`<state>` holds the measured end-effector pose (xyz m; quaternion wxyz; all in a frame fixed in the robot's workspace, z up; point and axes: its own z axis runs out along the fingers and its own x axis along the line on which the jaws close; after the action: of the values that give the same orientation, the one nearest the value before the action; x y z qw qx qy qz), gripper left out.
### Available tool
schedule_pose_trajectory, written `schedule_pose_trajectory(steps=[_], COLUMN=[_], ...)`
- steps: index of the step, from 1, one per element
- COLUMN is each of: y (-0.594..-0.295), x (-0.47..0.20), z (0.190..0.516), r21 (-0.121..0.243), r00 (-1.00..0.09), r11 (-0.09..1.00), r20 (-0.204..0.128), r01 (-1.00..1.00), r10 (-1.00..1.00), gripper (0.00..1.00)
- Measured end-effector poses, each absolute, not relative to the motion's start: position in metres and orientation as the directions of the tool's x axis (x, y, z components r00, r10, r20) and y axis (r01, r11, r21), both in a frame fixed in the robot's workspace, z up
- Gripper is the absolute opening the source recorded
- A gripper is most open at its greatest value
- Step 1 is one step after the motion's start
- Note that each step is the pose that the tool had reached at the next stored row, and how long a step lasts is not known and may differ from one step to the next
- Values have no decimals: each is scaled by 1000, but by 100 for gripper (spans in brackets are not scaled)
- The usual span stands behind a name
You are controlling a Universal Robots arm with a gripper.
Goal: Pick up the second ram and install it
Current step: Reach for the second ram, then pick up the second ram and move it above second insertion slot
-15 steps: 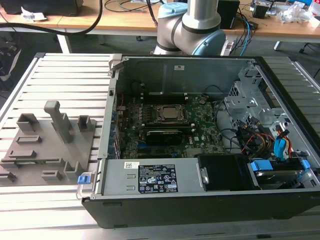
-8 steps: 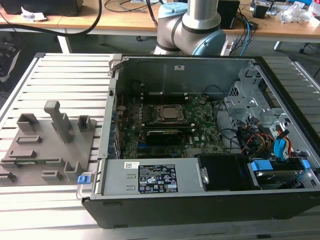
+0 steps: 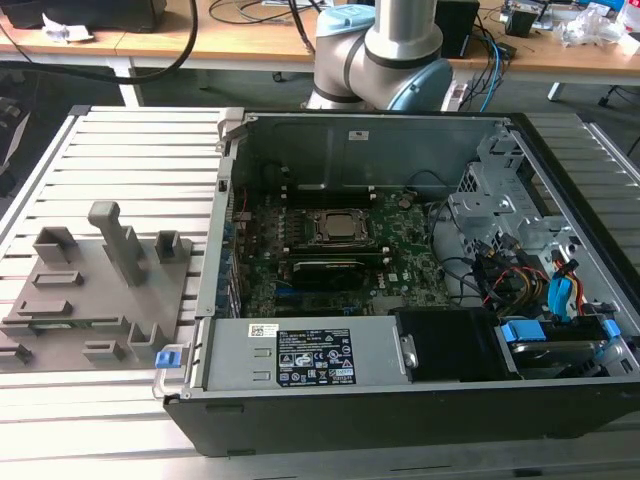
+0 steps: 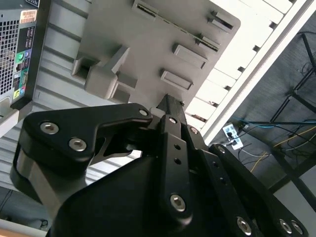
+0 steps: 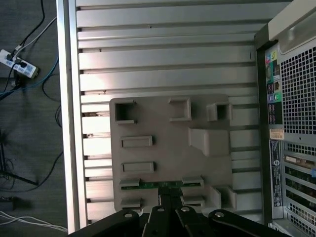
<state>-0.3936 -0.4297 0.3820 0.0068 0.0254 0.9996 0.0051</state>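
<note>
Operator: Claw [image 4: 167,102] [image 5: 167,197] state?

Spotter: Your claw is clenched. In both wrist views the black fingers [image 4: 169,145] meet at their tips with no gap, and nothing sits between them. It hangs over the grey holder plate [image 5: 168,148], apart from it.

Operator: And the second ram?

Spotter: You have the second ram [image 5: 160,184] lying in the holder plate, not yet lifted. In the first wrist view it is a narrow green strip seated between two small grey blocks [image 5: 129,183], running along one edge of the plate. Your claw's tips line up with about the middle of the strip.

Operator: Where does the plate sit?

Spotter: It lies flat on your slatted metal counter [image 3: 130,150], between the counter's side edge and the open computer case [image 3: 400,410]. It is just beside the case, with a narrow strip of counter between them. In the exterior view the plate is toward the counter's corner at that view's left.

Operator: The case?

Spotter: It lies with its side panel off and the motherboard [image 3: 400,265] facing up, with the CPU socket [image 3: 335,228] near the middle of the board. Your arm [image 3: 385,40] rises at the counter's edge beyond the case.
</note>
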Motion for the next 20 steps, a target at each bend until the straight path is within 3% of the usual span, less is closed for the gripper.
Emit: schedule_pose_trajectory(steps=[20], y=[-444], x=[-394], z=[381], r21=[11], r00=[-999], r11=[999], r20=[-13], r01=[37], r10=[37], gripper=[11])
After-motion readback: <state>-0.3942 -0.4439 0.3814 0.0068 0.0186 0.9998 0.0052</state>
